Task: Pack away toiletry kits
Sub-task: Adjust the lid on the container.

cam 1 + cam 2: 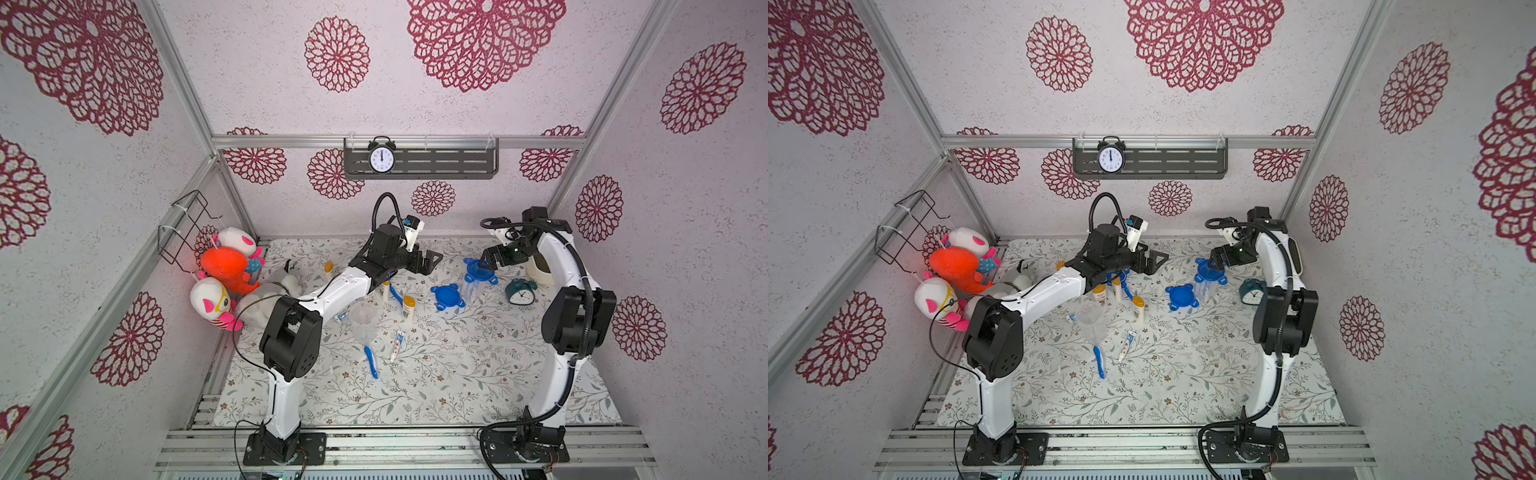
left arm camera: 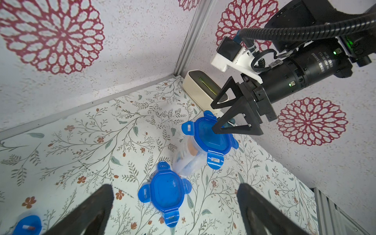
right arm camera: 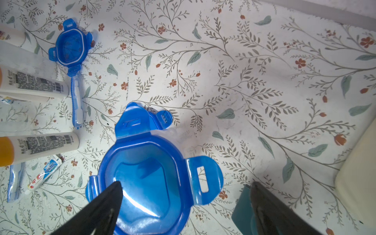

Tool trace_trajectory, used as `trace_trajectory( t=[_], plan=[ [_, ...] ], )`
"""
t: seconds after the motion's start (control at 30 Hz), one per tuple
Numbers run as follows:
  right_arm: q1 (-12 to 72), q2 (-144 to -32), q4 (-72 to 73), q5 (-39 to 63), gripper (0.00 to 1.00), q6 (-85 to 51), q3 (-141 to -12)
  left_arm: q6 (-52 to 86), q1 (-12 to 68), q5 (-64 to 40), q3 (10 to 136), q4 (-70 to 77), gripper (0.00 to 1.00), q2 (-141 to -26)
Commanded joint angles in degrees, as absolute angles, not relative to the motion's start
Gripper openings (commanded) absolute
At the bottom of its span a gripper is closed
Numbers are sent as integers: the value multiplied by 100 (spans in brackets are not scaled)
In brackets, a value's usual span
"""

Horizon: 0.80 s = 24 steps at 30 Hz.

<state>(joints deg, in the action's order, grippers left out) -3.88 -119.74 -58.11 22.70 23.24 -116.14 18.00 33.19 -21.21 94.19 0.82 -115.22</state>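
A clear jar (image 1: 471, 291) holding a packed kit stands at the back right of the table (image 1: 457, 382), with its blue lid (image 3: 146, 168) on and the tabs flared outward. The right gripper (image 1: 485, 261) hovers over the lid, its fingers (image 3: 105, 203) spread wide and empty. The left gripper (image 1: 430, 262) hangs nearby, equally spread and empty. The tabs probably need pressing down squarely, one at a time, with the jar steadied against tipping.
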Motion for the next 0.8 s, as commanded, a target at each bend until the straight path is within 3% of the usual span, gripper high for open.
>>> trace_trajectory(
  t=[0.0,0.77],
  plan=[
    [-411,-12014,-5891,2594,99,2202,-11771,1758,3305,-2158,9463,63,99,-11443],
    [-387,-11774,-5732,3001,99,2083,-11323,1784,3300,-2211,9536,70,99,-11535]
  ],
)
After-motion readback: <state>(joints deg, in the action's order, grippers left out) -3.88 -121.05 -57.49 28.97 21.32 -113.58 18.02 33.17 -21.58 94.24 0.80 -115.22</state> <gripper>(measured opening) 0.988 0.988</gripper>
